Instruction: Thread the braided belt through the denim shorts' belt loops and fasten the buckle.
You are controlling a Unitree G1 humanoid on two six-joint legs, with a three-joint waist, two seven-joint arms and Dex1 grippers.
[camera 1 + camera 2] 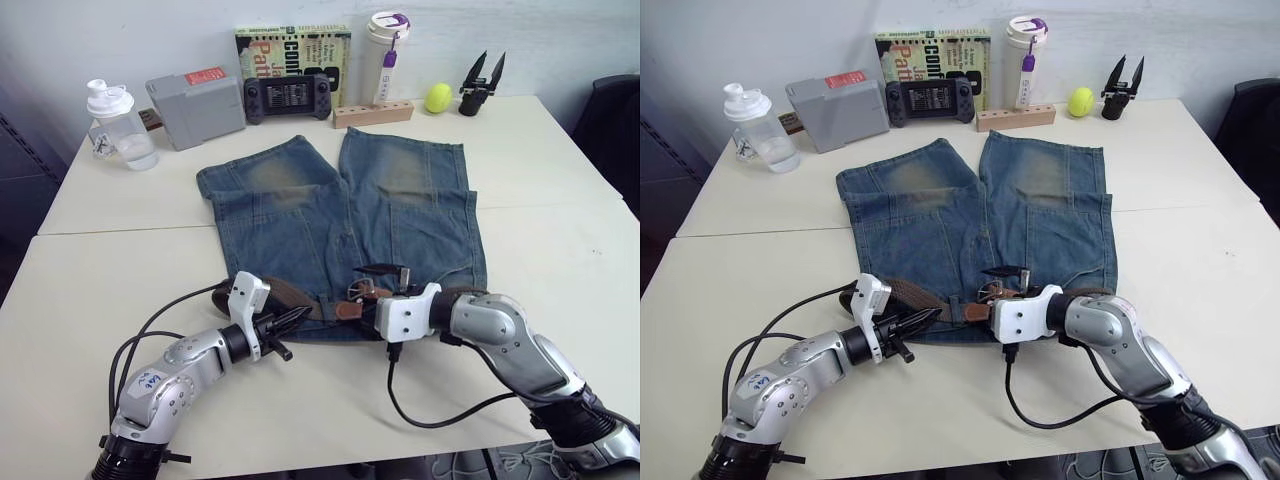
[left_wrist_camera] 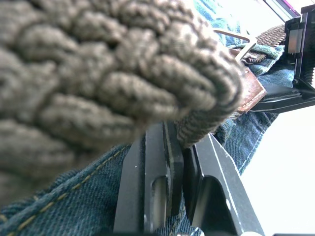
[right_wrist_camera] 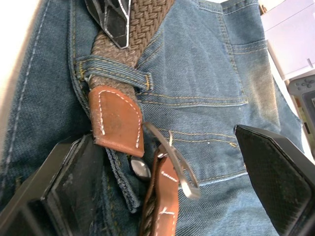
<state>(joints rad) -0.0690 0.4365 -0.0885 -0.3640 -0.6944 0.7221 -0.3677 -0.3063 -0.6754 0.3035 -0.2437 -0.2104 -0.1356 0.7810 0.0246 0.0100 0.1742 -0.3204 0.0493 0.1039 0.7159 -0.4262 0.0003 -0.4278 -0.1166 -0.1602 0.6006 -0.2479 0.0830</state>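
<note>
Left end effector (image 1: 297, 318) is clamped on the braided belt (image 1: 290, 296) at the denim shorts' (image 1: 340, 215) waistband near the bench (image 1: 120, 290) edge. Right wrist view: right end effector (image 3: 170, 196) gapes around the buckle (image 3: 172, 162); the leather tip should next be fed squarely through the frame.

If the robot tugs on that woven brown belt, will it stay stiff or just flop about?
Probably floppy: the braided belt bends and curves along the denim shorts. Its open weave looks grippy, so it likely won't slip from the left gripper. The buckle end probably swings heavier.
</note>
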